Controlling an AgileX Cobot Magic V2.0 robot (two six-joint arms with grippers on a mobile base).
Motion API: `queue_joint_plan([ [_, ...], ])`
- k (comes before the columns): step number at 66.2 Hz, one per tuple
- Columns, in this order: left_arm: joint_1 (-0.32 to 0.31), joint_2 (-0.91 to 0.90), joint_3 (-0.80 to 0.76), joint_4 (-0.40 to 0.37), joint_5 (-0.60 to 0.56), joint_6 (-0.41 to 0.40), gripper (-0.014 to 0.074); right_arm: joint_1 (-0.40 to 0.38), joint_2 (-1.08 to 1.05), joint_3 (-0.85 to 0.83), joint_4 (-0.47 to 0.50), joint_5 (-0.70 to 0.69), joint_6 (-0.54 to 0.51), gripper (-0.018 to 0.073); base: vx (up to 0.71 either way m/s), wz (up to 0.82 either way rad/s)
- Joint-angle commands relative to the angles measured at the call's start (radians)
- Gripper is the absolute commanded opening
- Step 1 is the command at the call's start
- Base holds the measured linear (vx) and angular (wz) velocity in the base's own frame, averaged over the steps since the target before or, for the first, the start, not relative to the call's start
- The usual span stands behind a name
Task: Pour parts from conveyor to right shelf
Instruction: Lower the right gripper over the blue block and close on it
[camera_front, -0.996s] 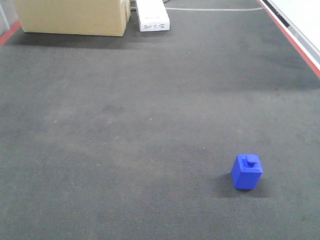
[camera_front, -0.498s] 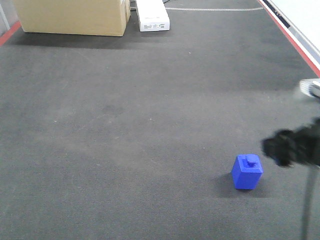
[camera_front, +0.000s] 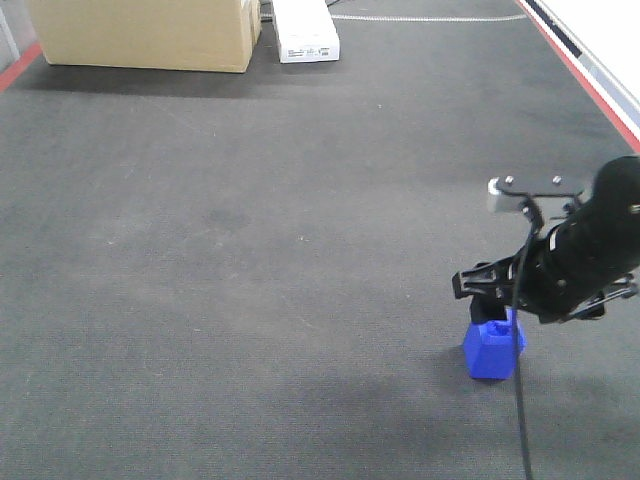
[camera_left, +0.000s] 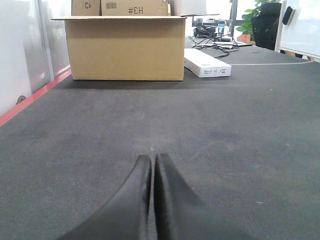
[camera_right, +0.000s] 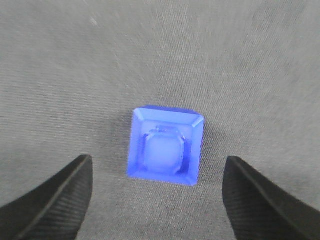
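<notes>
Hovering directly above the blue part (camera_front: 492, 352) on the conveyor (camera_front: 250, 250), our right end effector (camera_right: 157, 161) is spread wide; we risk tipping the part if we close off-centre.

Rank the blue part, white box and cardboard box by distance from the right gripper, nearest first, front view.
1. blue part: directly under the right gripper, between its open fingers, near right side.
2. white box: far end, about centre.
3. cardboard box: far end, left corner, just beyond the white box.
</notes>
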Motion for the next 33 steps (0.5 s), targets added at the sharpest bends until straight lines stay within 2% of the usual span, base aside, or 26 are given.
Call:
queue_joint_plan([
  [1, -0.005, -0.012, -0.02, -0.006, -0.072, -0.007, -0.0006, 0.001, 0.006, -0.032, -0.017, -0.02, 0.005, 0.0526, 0.0, 0.0],
  [15, -0.005, -0.012, -0.02, -0.006, -0.072, -0.007, -0.0006, -0.001, 0.067, -0.032, -0.027, -0.048, 0.039, 0.0526, 0.0, 0.0],
  [21, -0.005, -0.012, -0.02, -0.006, -0.072, -0.007, -0.0006, -0.001, 0.089, -0.032, -0.026, -0.066, 0.05, 0.0498, 0.0, 0.0],
  [25, -0.005, -0.012, -0.02, -0.006, -0.072, -0.007, -0.0006, -0.001, 0.101, -0.032, -0.025, -0.066, 0.051, 0.0454, 0.0, 0.0],
  [32, -0.005, -0.012, -0.02, -0.006, -0.072, -0.007, -0.0006, -0.001, 0.109, -0.032, -0.025, -0.066, 0.05, 0.0328, 0.0, 0.0],
  [33, -0.005, -0.012, -0.02, -0.006, -0.072, -0.007, -0.0006, -0.001, 0.109, -0.032, -0.025, -0.067, 0.05, 0.0284, 0.0, 0.0],
])
